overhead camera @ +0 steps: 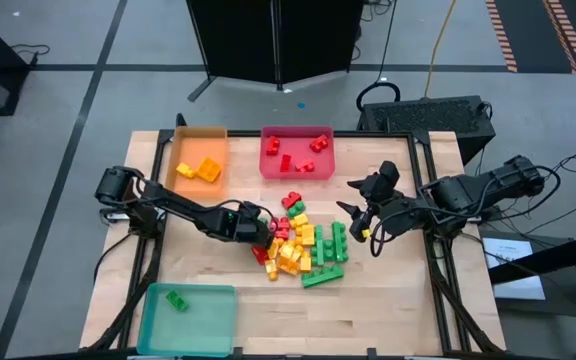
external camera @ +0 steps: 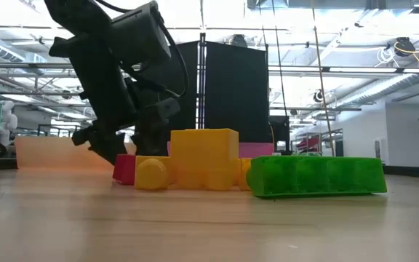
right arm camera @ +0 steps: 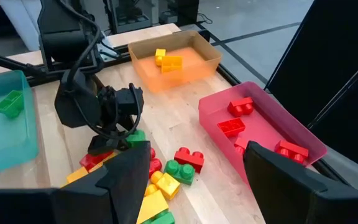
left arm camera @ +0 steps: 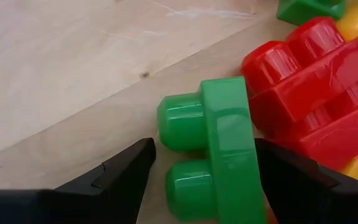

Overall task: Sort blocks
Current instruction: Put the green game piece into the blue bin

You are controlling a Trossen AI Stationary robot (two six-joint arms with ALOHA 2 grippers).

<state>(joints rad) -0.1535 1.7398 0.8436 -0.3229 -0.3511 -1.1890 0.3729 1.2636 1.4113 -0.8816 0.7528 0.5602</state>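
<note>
Left gripper [left arm camera: 197, 180] is down at the near-left edge of the pile of blocks [overhead camera: 303, 245] in the middle of the table [overhead camera: 398, 300], its 2 fingers spread and not yet clamped, with a small green block [left arm camera: 219, 155] lying on its side right between them. That block shows 2 studs pointing toward bare wood and its flat back pressed against a red block [left arm camera: 309, 81] behind it, so it is bracketed but free, with a gap visible on the stud side. By the look of it, this brick is light, rigid, hollow plastic with a glossy skin: it will not crush, but it could squirt out of a glancing pinch or drag its red neighbour along. The safest hold looks to be across the 2 flat side walls, fingers square to them and low on the body, not on the rounded studs. Its likely home is the teal tray [overhead camera: 193, 322] at the near-left corner, where 1 green block [overhead camera: 177, 299] already lies; the orange tray [overhead camera: 200, 160] holds yellow pieces and the red tray [overhead camera: 296, 152] red ones at the far side. Right gripper [overhead camera: 365, 225] hangs above the table just right of the pile, parted and carrying nothing, near 2 long green blocks [overhead camera: 328, 255].
</note>
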